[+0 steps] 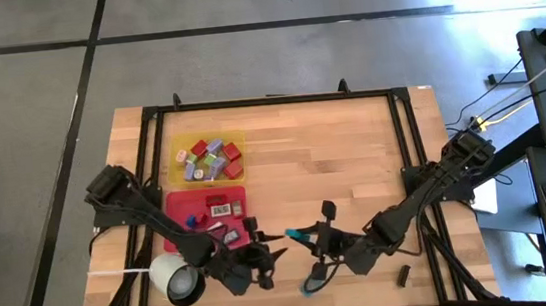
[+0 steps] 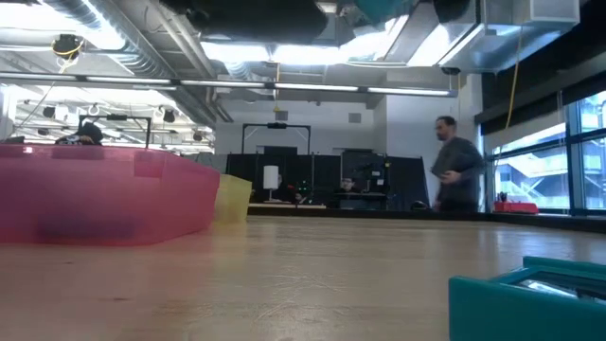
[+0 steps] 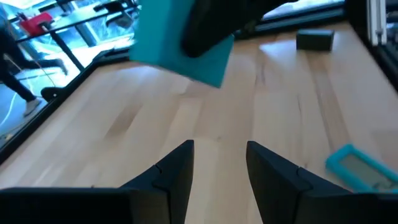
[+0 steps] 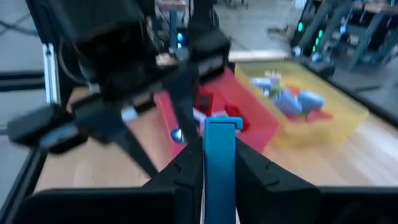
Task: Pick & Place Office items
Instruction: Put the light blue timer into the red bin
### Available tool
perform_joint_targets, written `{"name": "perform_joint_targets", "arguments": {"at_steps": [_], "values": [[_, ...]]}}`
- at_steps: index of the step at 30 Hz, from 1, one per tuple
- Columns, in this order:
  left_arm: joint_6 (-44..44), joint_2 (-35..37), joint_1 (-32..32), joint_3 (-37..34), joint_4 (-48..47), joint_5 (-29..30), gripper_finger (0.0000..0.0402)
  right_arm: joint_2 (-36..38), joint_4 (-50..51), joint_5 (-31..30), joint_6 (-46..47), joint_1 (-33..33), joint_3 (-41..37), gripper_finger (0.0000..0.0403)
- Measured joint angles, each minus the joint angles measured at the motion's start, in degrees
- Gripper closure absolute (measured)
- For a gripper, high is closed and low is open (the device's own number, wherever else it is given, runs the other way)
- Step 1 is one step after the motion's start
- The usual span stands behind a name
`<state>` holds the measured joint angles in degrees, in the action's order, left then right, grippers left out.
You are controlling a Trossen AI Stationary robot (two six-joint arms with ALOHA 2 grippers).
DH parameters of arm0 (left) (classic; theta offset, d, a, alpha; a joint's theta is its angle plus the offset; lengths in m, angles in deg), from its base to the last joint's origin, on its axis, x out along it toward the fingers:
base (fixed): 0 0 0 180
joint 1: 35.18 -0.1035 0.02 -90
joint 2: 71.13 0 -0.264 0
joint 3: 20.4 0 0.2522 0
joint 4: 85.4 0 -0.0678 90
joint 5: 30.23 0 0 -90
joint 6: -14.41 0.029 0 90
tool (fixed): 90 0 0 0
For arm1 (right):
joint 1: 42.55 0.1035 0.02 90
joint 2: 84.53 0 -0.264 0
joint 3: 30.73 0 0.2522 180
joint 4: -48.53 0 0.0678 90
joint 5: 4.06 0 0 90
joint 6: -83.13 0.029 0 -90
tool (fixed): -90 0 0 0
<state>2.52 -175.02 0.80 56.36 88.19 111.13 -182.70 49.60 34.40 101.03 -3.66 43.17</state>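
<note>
I see the right gripper [image 4: 219, 163] clamped on a flat, smooth teal piece [image 4: 219, 158], held on edge between its two dark fingers; in the high view it sits at lower centre of the frame, above the bare wood. A second teal piece [image 1: 310, 285], a rounded frame with a pale face, lies flat on the table just below it. A small black block [image 1: 403, 276] lies at lower right, well apart.

The left gripper [image 3: 219, 171] is at lower centre-left, its fingers standing a little apart with only wood grain between them; it holds nothing.

Most office items are small glossy blocks. Those in the yellow tray [image 1: 237, 136], upper left of the table, are red, blue and green. Those in the red tray [image 1: 172, 208] just below it are partly covered by the left arm, and I cannot count them.

The table [image 1: 334, 157] is pale planked wood in a black frame. A white round cup-like thing [image 1: 170, 277] stands at lower left, touching the left arm's outline. In the low view the red tray's translucent wall fills the left, and a person [image 2: 456, 175] stands far behind.
</note>
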Motion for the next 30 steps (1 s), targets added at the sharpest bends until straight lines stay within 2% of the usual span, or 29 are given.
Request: {"name": "perform_joint_targets", "arguments": {"at_steps": [6, 9, 19, 24, 30], "values": [[0.82, -0.25, -1.04, 0.0, 6.99, 0.81, 0.0251, 0.0, -8.37, 0.09, -10.64, 0.17, 0.0, 0.034], [3.11, -0.22, -1.0, 0.0, 11.49, 0.96, 0.0246, 0.0, -10.07, 3.15, -14.05, 0.2, 0.0, 0.0347], [10.47, -0.19, -1.17, 0.02, 24.79, -9.84, 0.0245, 0.0, -15.82, 13.27, -22.25, 0.2, -0.02, 0.034], [13.11, -0.17, -1.18, 0.02, 27.47, -12.98, 0.0255, 0.0, -18.45, 14.32, -24.92, 0.24, -0.02, 0.0345], [12.85, -0.12, -1.19, 0.02, 27.72, -13.36, 0.0274, 0.0, -19.42, 15.24, -26.06, 0.24, -0.02, 0.034]]}}
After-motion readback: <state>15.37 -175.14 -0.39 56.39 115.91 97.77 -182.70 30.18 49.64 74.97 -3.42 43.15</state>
